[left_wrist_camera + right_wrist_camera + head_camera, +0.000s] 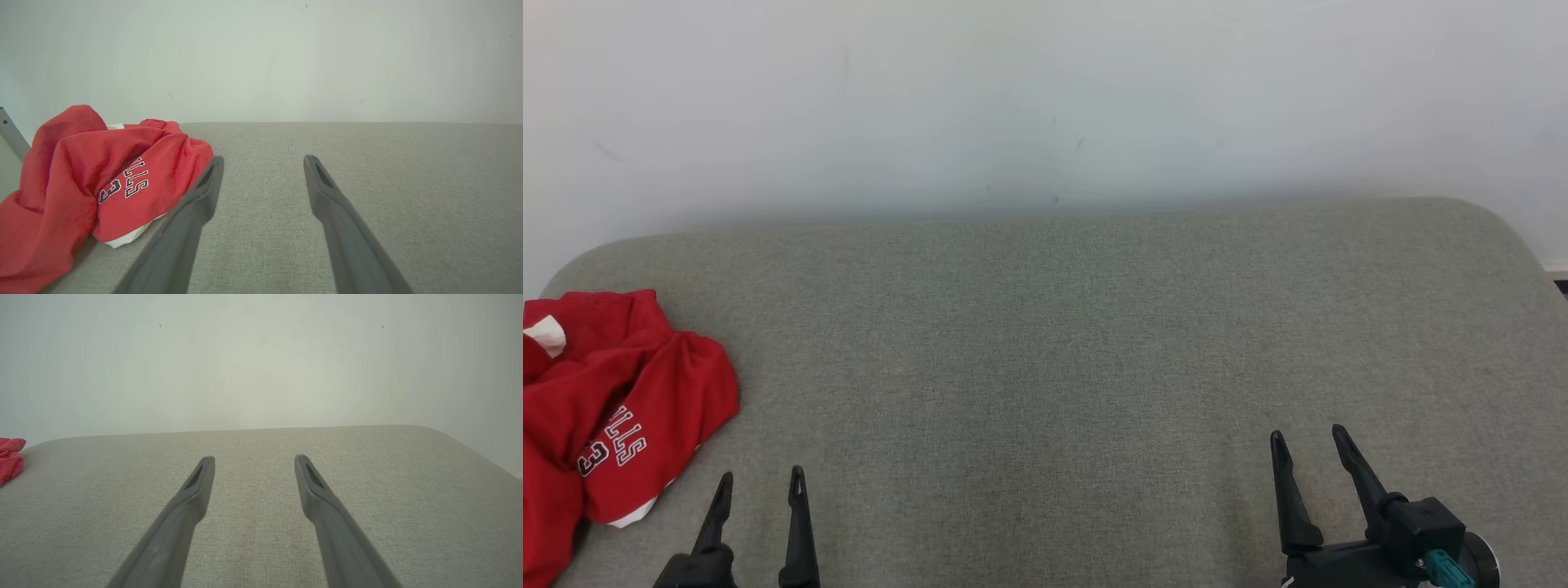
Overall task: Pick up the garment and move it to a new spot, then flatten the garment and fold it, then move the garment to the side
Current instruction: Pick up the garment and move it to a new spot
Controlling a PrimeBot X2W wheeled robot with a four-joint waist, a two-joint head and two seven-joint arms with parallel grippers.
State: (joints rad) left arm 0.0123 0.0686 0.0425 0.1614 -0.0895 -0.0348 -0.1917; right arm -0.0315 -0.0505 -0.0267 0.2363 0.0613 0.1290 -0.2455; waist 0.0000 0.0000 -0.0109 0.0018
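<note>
Both grippers sat at the near edge of the head view, fingers pointing away across a grey padded surface (1045, 343). At the lower left, the left gripper (761, 474) had its two dark fingers spread wide with nothing between them. At the lower right, the right gripper (1307, 433) was likewise wide open and empty, and a teal connector (1445, 566) showed on its body. Each wrist view showed bare grey fabric in the gap between that arm's own fingers.

Just to the left of the left gripper lay the garment (621, 392), a red piece crumpled in a heap at the surface's left edge and running out of the head view. A narrow strip of grey cloth showed between its nearest fold and the left finger, so the two were close but apart. White lettering (137, 179) and a numeral sat skewed on one fold, and white trim (126, 237) peeked from under its near edge. In the left wrist view a grey metal bar (10, 132) rose at an angle behind the heap. From the right wrist view, a small red corner showed at the far left, well apart from that gripper.

Beyond, the surface ran on bare to its rounded far corners, where it met a plain pale wall (1045, 98) with a few faint marks.
</note>
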